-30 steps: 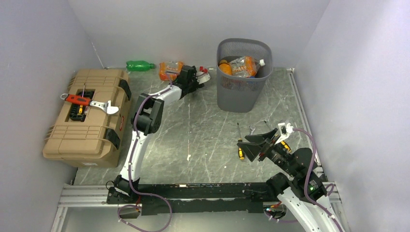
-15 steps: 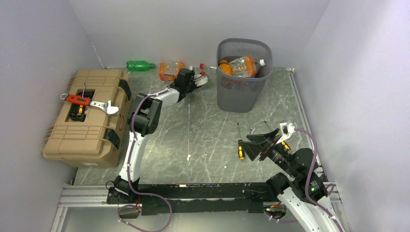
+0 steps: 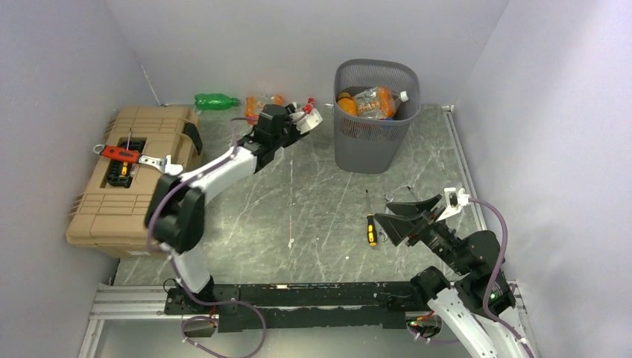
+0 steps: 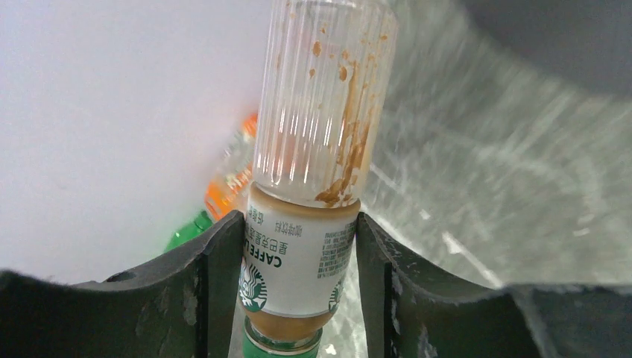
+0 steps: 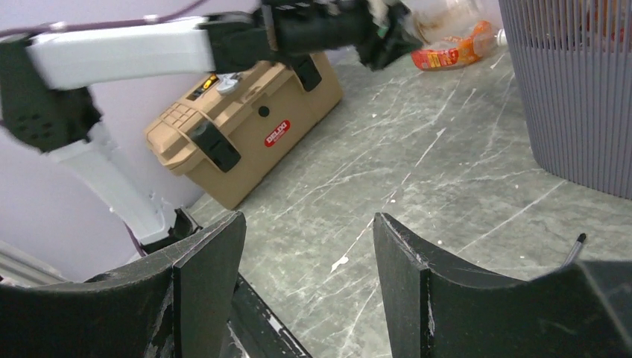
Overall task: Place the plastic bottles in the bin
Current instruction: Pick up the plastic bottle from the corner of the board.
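Top view: left claw (image 3: pixel 302 121) is reached out to the back of the bench (image 3: pixel 313 198), pinching a coffee bottle (image 3: pixel 311 115). The bin (image 3: pixel 376 149) stands to that claw's right, near but apart. The binned bottles (image 3: pixel 373 102) show at its rim, orange-labelled ones on top. An orange bottle (image 3: pixel 262 99) lies just behind the claw's wrist, a green bottle (image 3: pixel 216 100) further to its left, both by the back wall. The toolbox (image 3: pixel 134 179) sits well to the left. Right claw (image 3: pixel 408 216) is at front right, spread, with nothing in it. A screwdriver (image 3: pixel 370 231) lies just left of it.

Left wrist: both fingers (image 4: pixel 223 283) press on the coffee bottle's white label. The clear ribbed body, smeared brown, sticks out past the fingertips, green cap end toward the palm. Orange and green bottles lie beyond, left of the claw, against the wall. Background is blurred.

Right wrist: fingers wide apart, only bare bench between them. The bin's mesh wall is ahead on the right, the toolbox ahead on the left. The left arm (image 5: pixel 127 52) crosses the top of the view, its claw end blurred, with the orange bottle on the bench beyond it.
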`<state>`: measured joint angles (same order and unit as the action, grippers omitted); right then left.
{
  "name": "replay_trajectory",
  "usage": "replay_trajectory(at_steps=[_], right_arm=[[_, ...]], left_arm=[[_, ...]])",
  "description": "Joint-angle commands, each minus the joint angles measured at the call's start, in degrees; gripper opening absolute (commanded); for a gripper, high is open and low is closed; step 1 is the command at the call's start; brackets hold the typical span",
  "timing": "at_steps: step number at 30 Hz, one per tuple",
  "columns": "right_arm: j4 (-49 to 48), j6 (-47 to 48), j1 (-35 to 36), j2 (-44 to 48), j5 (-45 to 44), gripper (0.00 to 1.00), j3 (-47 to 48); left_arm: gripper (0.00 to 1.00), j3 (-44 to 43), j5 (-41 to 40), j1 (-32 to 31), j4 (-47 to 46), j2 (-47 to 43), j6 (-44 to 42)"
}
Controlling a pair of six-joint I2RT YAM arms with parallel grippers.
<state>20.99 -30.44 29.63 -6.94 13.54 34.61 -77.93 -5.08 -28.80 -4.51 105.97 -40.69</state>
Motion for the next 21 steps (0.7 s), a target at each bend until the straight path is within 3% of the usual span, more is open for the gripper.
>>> replay_trajectory(at_steps=[1, 7, 14, 21], right_arm=[[-2.7, 0.5, 0.1, -4.0, 0.9, 0.67, 4.4], [-9.2, -2.8, 0.1, -9.9, 6.5, 0.68, 5.8], [-18.5, -5.3, 0.5, -20.6, 13.4, 0.71, 7.7], [-26.5, -5.1, 8.8, -29.4, 8.8, 0.75, 8.6]], left_arm=[[0.43, 4.4, 0.7, -4.5, 2.5, -19.6, 12.0], [0.38, 15.1, 10.0, -5.3, 5.2, -42.2, 40.8], [0.37, 35.9, 18.9, -5.3, -17.8, -60.0, 78.0], [0.34, 49.6, 16.6, -6.3, -46.8, -60.9, 102.5]])
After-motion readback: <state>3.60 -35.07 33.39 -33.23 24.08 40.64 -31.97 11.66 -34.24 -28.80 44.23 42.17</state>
